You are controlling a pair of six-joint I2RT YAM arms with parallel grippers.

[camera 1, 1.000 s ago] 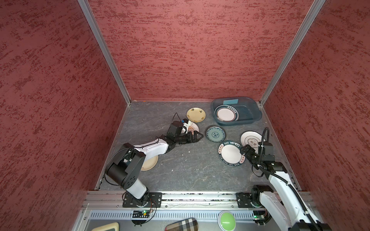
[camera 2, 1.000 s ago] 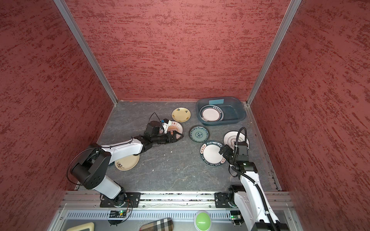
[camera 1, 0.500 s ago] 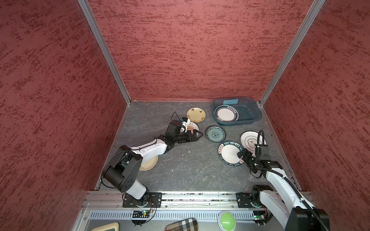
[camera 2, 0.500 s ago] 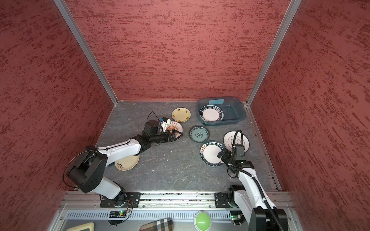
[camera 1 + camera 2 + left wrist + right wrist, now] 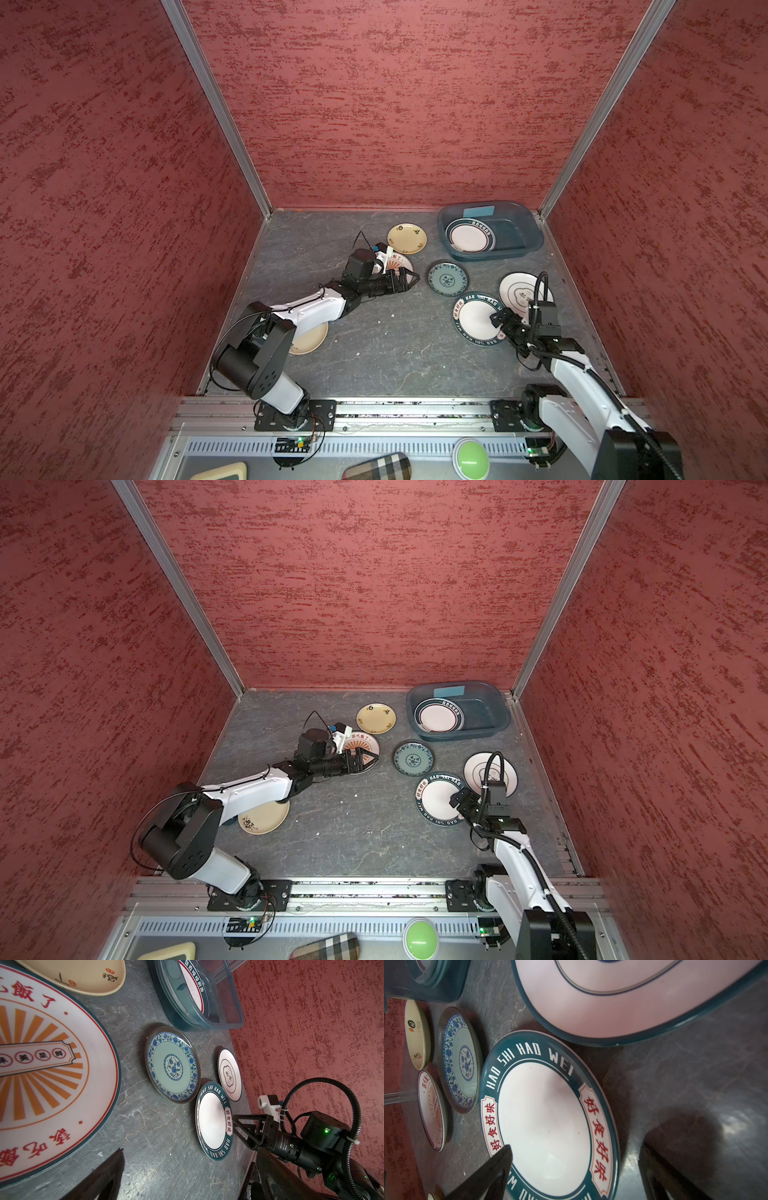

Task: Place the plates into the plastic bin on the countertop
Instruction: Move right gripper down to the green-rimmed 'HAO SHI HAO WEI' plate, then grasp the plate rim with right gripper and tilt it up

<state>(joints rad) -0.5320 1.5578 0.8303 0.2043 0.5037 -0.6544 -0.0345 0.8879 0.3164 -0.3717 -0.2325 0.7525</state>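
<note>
Possibly the right tool (image 5: 500, 325), open astride the teal-rimmed plate (image 5: 471, 318), just slides it; left tool (image 5: 409, 279) open too.

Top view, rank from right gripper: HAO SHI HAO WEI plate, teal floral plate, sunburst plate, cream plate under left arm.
1. HAO SHI HAO WEI plate, at right gripper
2. teal floral plate, centre
3. sunburst plate, centre-left
4. cream plate, front left

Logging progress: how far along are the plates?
Done: one teal-rimmed plate shows in the plastic bin. In hand: none; open right gripper straddles the HAO SHI plate's rim, open left gripper sits at the sunburst plate. Left: six plates on the countertop.
</note>
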